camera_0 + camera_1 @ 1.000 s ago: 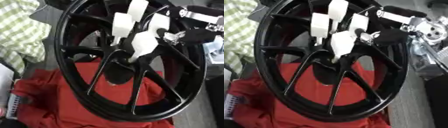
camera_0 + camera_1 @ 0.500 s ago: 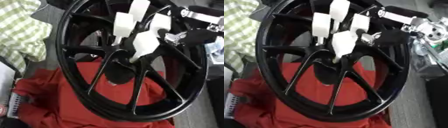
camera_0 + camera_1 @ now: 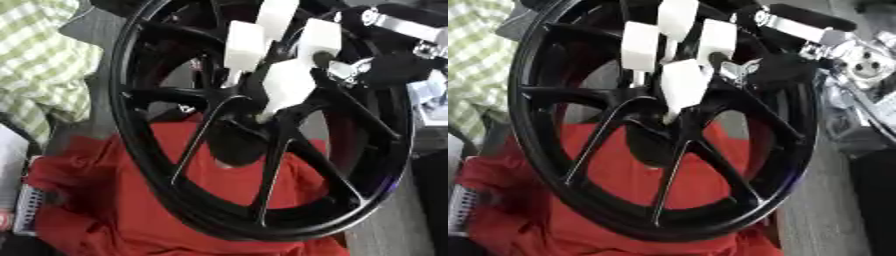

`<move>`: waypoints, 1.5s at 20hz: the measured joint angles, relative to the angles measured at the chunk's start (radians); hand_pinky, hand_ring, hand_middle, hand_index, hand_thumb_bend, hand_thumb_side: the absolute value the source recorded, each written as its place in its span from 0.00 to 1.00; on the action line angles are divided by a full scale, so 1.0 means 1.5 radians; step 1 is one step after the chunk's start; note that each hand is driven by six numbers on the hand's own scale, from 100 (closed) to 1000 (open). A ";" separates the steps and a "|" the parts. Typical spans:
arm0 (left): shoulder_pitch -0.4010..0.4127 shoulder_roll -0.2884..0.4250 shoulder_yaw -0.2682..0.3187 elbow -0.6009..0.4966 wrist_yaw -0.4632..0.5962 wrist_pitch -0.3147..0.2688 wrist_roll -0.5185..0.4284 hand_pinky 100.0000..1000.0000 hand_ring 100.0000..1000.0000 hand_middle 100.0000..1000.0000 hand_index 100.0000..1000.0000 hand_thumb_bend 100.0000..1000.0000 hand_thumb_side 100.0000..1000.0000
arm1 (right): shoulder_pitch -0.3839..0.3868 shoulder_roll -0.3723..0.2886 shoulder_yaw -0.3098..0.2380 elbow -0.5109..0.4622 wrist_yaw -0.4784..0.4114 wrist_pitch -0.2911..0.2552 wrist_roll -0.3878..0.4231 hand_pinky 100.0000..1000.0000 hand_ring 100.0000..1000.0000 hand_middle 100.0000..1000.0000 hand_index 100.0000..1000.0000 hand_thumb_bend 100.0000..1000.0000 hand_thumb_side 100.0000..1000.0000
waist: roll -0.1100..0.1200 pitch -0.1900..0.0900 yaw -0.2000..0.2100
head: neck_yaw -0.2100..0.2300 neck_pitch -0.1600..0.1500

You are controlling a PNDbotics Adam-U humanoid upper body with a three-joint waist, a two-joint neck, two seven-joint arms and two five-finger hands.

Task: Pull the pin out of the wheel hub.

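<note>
Wheel (image 3: 175, 150): black, face up over red cloth (image 3: 131, 220), so I can reach its hub (image 3: 658, 142).
Right hand (image 3: 280, 85): enters from 2 o'clock, dark fingers at one of the white-headed pins in the hub — apparently pinching the pin.
Left hand: unseen.

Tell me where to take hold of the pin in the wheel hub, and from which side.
Probably at the hub's centre from the near face, where the white-headed pins bunch. The pins are in plain view; the spokes fan out, leaving room.
</note>
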 measured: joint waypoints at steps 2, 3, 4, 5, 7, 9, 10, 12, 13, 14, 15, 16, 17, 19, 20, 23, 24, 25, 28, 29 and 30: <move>0.000 0.000 0.000 0.000 0.000 0.001 0.001 0.59 0.64 0.55 0.71 0.00 0.75 | 0.000 0.000 -0.001 0.000 -0.010 0.000 -0.004 0.91 0.77 0.53 0.51 0.00 0.42 | 0.001 0.000 0.000 | -0.003 -0.004; 0.000 0.000 0.000 0.000 0.000 0.001 0.001 0.59 0.64 0.55 0.71 0.00 0.75 | 0.000 0.000 -0.002 0.000 -0.017 0.000 -0.007 0.90 0.76 0.53 0.50 0.00 0.42 | 0.002 0.000 0.000 | -0.005 -0.006; 0.000 0.000 0.000 0.000 0.000 0.001 0.001 0.59 0.64 0.55 0.71 0.00 0.75 | 0.000 0.000 -0.004 0.000 -0.024 0.000 -0.008 0.90 0.76 0.53 0.50 0.00 0.41 | 0.003 0.000 0.000 | -0.006 -0.008; 0.000 0.000 0.000 0.000 0.000 0.001 0.001 0.59 0.64 0.55 0.71 0.00 0.75 | 0.000 0.000 -0.004 0.000 -0.029 0.000 -0.009 0.90 0.76 0.52 0.49 0.00 0.40 | 0.003 0.000 0.000 | -0.006 -0.010; 0.000 0.000 0.000 0.000 0.000 0.001 0.001 0.59 0.64 0.55 0.71 0.00 0.75 | -0.002 0.000 -0.006 0.000 -0.040 0.000 -0.011 0.90 0.76 0.52 0.49 0.00 0.38 | 0.003 0.000 0.000 | -0.006 -0.012; 0.000 0.000 0.000 0.000 0.000 0.001 0.001 0.59 0.64 0.55 0.71 0.00 0.75 | -0.002 0.000 -0.010 0.000 -0.048 -0.002 -0.012 0.90 0.75 0.51 0.48 0.00 0.37 | 0.004 0.000 0.000 | -0.006 -0.014; 0.000 0.000 0.000 0.000 0.000 0.001 0.001 0.59 0.64 0.55 0.71 0.00 0.75 | -0.002 0.000 -0.012 0.000 -0.052 -0.003 -0.013 0.90 0.75 0.51 0.48 0.00 0.36 | 0.004 0.000 0.000 | -0.006 -0.014; 0.000 0.000 0.000 0.000 0.000 0.001 0.001 0.59 0.64 0.55 0.71 0.00 0.75 | -0.002 -0.001 -0.016 0.000 -0.064 -0.006 -0.013 0.91 0.75 0.51 0.48 0.00 0.36 | 0.004 0.000 -0.001 | -0.006 -0.014; 0.000 0.000 0.000 0.000 0.000 0.001 0.001 0.59 0.64 0.55 0.71 0.00 0.75 | -0.002 -0.001 -0.019 0.000 -0.070 -0.008 -0.014 0.91 0.75 0.51 0.48 0.00 0.35 | 0.004 0.000 -0.001 | -0.006 -0.014; 0.000 0.000 0.000 0.000 0.000 0.001 0.001 0.59 0.64 0.55 0.71 0.00 0.75 | -0.003 -0.001 -0.023 0.000 -0.078 -0.010 -0.013 0.91 0.75 0.51 0.48 0.00 0.35 | 0.004 0.000 -0.001 | -0.006 -0.014; 0.000 0.000 0.000 0.000 0.000 0.001 0.001 0.59 0.64 0.55 0.71 0.00 0.75 | -0.004 -0.001 -0.027 0.000 -0.086 -0.013 -0.013 0.91 0.75 0.51 0.48 0.00 0.34 | 0.004 0.000 -0.001 | -0.006 -0.014; 0.000 0.000 0.000 0.000 0.000 0.001 0.001 0.59 0.64 0.55 0.71 0.00 0.75 | -0.006 -0.002 -0.032 0.000 -0.095 -0.015 -0.013 0.91 0.75 0.51 0.48 0.00 0.34 | 0.004 0.000 -0.001 | -0.006 -0.014; 0.000 0.000 0.000 0.000 0.000 0.001 0.001 0.59 0.64 0.55 0.71 0.00 0.75 | -0.007 -0.003 -0.037 0.000 -0.106 -0.017 -0.012 0.91 0.75 0.51 0.48 0.00 0.34 | 0.004 0.000 -0.001 | -0.006 -0.014; 0.000 0.000 0.000 0.000 0.000 0.001 0.001 0.59 0.64 0.55 0.71 0.00 0.75 | -0.008 -0.008 -0.046 0.000 -0.126 -0.020 -0.012 0.91 0.75 0.51 0.48 0.00 0.34 | 0.004 0.000 -0.001 | -0.006 -0.014; 0.000 0.000 0.000 0.000 0.000 0.001 0.001 0.59 0.64 0.55 0.71 0.00 0.75 | -0.008 -0.009 -0.051 0.000 -0.134 -0.022 -0.011 0.92 0.75 0.51 0.48 0.00 0.35 | 0.005 0.000 -0.001 | -0.006 -0.014; 0.001 0.000 0.000 0.000 0.000 0.001 0.002 0.59 0.64 0.55 0.71 0.00 0.75 | -0.007 -0.014 -0.066 0.000 -0.166 -0.026 -0.010 0.92 0.75 0.51 0.47 0.00 0.36 | 0.007 0.000 -0.005 | -0.005 -0.014; 0.001 0.000 0.000 0.000 0.000 0.000 0.002 0.59 0.64 0.55 0.71 0.00 0.75 | -0.007 -0.016 -0.072 0.000 -0.175 -0.028 -0.010 0.92 0.75 0.51 0.47 0.00 0.36 | 0.007 0.000 -0.006 | -0.005 -0.014; 0.001 0.000 0.000 0.000 0.000 0.000 0.002 0.59 0.64 0.55 0.71 0.00 0.75 | -0.007 -0.018 -0.078 0.000 -0.187 -0.030 -0.010 0.92 0.75 0.51 0.48 0.00 0.36 | 0.007 -0.001 -0.006 | -0.005 -0.013; 0.002 0.000 0.000 0.000 0.000 0.001 0.003 0.59 0.64 0.55 0.71 0.00 0.75 | -0.002 -0.023 -0.103 0.000 -0.218 -0.038 -0.014 0.93 0.75 0.52 0.47 0.00 0.39 | 0.010 -0.001 -0.012 | -0.002 -0.013; 0.004 0.000 0.000 0.000 0.000 0.001 0.004 0.59 0.64 0.55 0.71 0.00 0.75 | -0.001 -0.025 -0.113 0.000 -0.229 -0.042 -0.018 0.93 0.75 0.52 0.47 0.00 0.39 | 0.012 -0.001 -0.014 | -0.001 -0.011; 0.005 0.000 0.000 0.000 0.000 0.001 0.004 0.59 0.64 0.55 0.71 0.00 0.75 | 0.002 -0.028 -0.125 0.000 -0.239 -0.048 -0.021 0.93 0.75 0.52 0.47 0.00 0.39 | 0.013 -0.001 -0.016 | 0.000 -0.011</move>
